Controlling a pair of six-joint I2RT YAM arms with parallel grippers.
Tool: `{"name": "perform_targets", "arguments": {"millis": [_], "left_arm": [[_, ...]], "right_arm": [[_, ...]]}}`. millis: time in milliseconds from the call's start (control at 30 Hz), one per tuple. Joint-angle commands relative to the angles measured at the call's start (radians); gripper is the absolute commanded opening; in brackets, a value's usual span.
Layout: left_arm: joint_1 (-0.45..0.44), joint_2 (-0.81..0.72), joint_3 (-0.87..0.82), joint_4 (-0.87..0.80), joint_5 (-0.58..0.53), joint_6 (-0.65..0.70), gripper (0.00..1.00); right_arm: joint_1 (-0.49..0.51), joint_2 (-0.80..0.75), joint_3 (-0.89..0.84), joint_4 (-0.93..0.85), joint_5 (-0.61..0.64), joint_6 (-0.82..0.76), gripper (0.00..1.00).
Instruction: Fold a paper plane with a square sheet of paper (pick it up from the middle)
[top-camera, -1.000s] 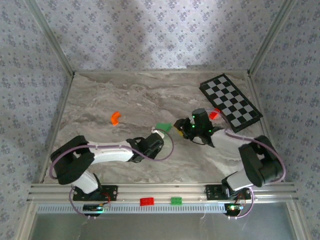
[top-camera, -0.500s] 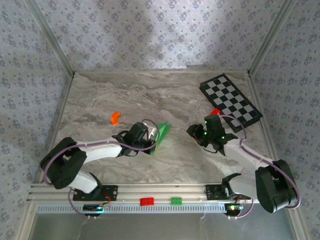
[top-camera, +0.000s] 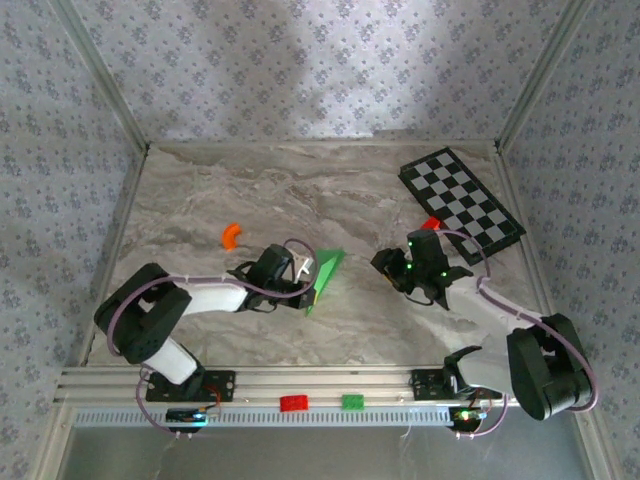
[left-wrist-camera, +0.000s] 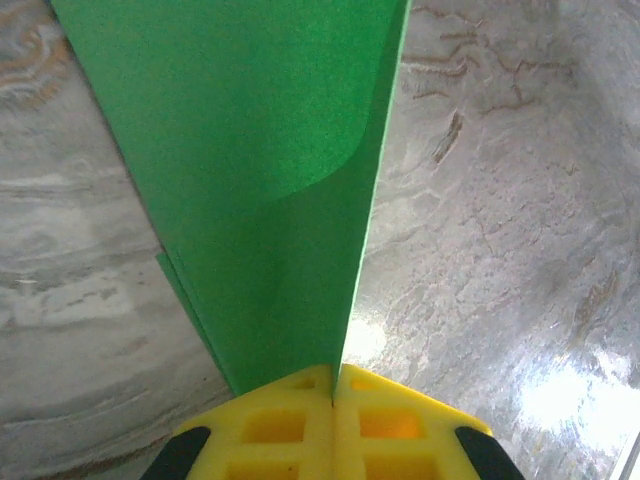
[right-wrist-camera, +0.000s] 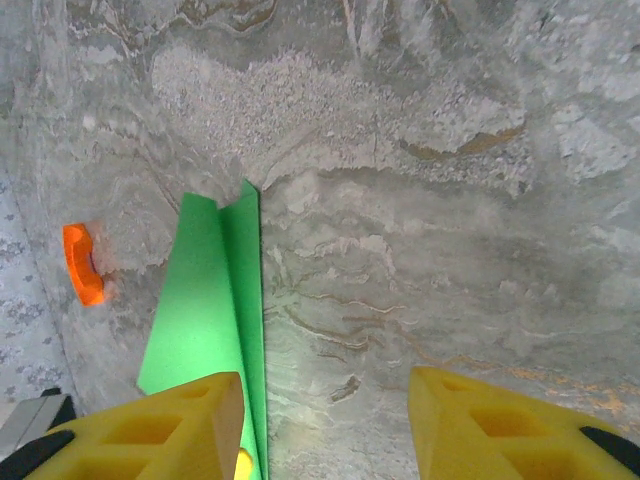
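Left wrist view: left gripper (left-wrist-camera: 333, 385) gripped the paper plane (left-wrist-camera: 250, 150) at its fold. Right wrist view added the right gripper (right-wrist-camera: 325, 385), open and empty, and an orange piece (right-wrist-camera: 82, 263) nearby.

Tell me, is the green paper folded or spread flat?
Folded. The green paper shows overlapping layers and a centre crease; the left gripper has its jaws shut on it.

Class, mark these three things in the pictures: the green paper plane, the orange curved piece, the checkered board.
paper plane (top-camera: 325, 278), top external view, middle of its green flap.
orange curved piece (top-camera: 231, 236), top external view, centre of the curve.
checkered board (top-camera: 462, 203), top external view, a central square.
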Motion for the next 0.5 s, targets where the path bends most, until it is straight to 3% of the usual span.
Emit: {"name": "perform_targets", "arguments": {"millis": [0,467], "left_arm": [[0.009,0.035,0.019,0.053,0.069,-0.017,0.0],[0.057,0.116,-0.006,0.207,0.203,-0.107,0.0]], "right_arm": [[0.006,0.022,-0.008,0.036,-0.034,-0.004,0.49],[0.067,0.137,0.029,0.184,-0.163,-0.076,0.44]]}}
